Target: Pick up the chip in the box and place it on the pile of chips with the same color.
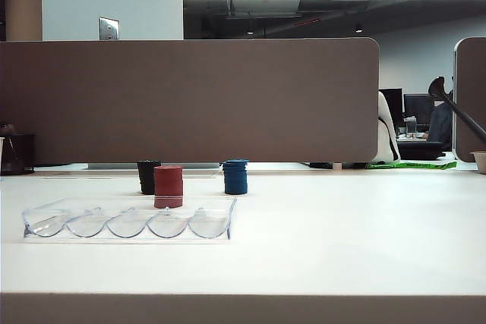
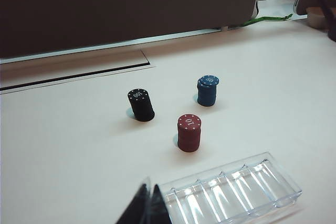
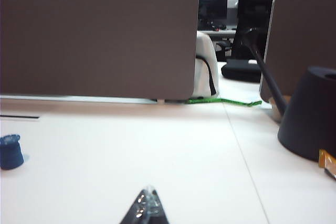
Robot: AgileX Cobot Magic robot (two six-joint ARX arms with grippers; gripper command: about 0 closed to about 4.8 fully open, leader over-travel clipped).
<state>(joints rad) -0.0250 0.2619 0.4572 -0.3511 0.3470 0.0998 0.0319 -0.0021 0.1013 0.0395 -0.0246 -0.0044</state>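
Sitting askew atop the blue pile, the chip is out of the empty box. The left gripper and right gripper hover with jaws together, empty, seemingly finished.

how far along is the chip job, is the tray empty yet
It looks finished. The clear tray shows no chip in any slot, and the blue stack carries a slightly offset top chip. The red stack and black stack stand untouched. Nothing is in hand: the left gripper and right gripper are both shut, empty and away from the stacks. Nothing visible is left.
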